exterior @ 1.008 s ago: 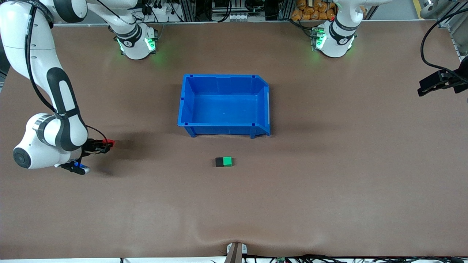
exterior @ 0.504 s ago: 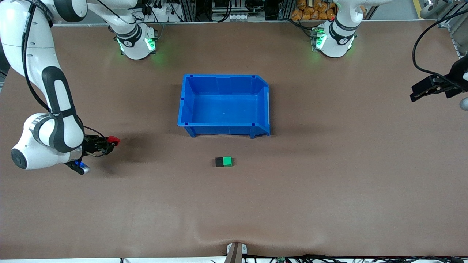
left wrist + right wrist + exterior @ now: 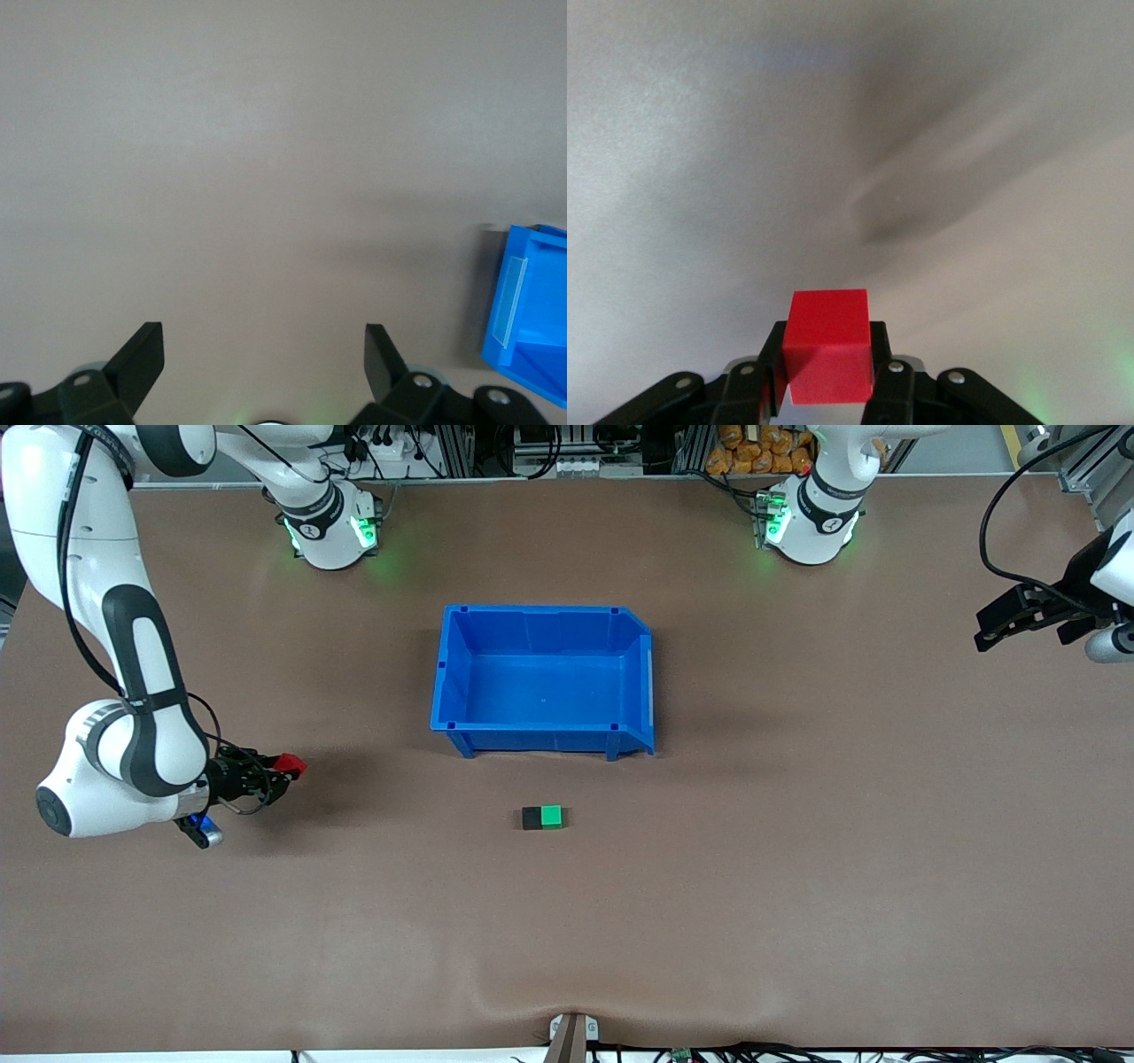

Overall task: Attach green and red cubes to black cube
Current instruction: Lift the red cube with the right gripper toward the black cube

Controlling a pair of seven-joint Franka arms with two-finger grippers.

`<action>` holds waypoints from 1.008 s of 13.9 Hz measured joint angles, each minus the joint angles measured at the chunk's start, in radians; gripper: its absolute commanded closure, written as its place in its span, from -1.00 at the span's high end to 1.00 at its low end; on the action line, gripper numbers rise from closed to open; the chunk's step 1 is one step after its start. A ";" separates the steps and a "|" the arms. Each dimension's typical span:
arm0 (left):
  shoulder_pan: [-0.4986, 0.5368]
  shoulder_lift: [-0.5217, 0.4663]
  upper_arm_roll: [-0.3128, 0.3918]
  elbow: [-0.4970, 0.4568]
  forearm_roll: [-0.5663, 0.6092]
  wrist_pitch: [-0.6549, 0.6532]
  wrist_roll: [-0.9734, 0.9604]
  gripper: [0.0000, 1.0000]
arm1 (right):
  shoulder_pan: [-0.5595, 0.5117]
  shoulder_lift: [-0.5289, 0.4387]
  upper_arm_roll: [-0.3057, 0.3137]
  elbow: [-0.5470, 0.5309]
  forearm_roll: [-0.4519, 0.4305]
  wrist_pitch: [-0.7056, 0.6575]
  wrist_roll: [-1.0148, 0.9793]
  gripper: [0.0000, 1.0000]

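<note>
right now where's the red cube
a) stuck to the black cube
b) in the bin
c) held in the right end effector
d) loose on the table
c: the red cube sits clamped in the right end effector, over the table toward the right arm's end.

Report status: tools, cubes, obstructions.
Right tool shut on red cube, in the air. Left tool open, waiting. Green cube touching black cube. Nothing between.

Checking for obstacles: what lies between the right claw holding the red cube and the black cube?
Bare table only, per the front view, between the right claw with red cube and black cube.
</note>
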 measured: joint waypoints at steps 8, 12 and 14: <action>-0.001 -0.009 -0.024 -0.012 -0.015 -0.018 0.001 1.00 | 0.075 -0.021 0.002 0.000 0.034 0.000 0.231 -1.00; -0.001 -0.009 -0.054 -0.049 -0.016 -0.019 0.002 1.00 | 0.102 -0.027 0.002 0.007 0.062 0.009 0.322 -1.00; -0.001 -0.009 -0.059 -0.052 -0.016 -0.019 0.002 1.00 | 0.108 -0.029 0.002 0.016 0.071 0.009 0.355 -1.00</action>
